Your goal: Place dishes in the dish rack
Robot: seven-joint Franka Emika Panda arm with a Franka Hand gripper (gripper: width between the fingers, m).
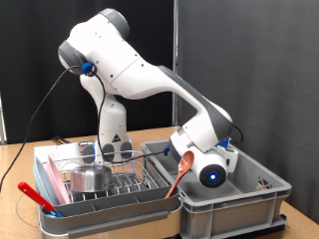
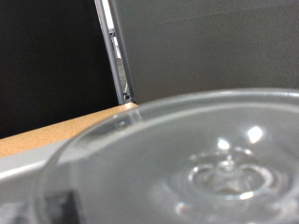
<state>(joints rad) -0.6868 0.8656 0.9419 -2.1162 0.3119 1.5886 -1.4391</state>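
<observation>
The gripper hangs low inside the crate, which sits at the desk corner on the exterior view's bottom right. The arm is folded down over it, wrist tipped, so the hand can reach into the deep box rather than over its wall.

In the wrist view a clear glass fills the foreground, its rim sweeping across the picture and its base shining through. It lies very close under the hand, which suggests the hand is positioned on or right at it. No finger shows in either view, so whether the pincer is spread, closed or has hold of the glass cannot be told. Behind the rim run a strip of wooden desk and a dark backdrop.

The rack stands just beside the crate, along the desk's edge at the exterior view's bottom left. A steel bowl rests in it among the wire prongs, apparently open side up, so at least that dish looks stowed. A pink plate seems to stand on edge along the rack's far-left side, where the prongs would hold it upright. A red-handled utensil lies at the rack's left end. An orange spoon leans between rack and crate, just beside the hand.
</observation>
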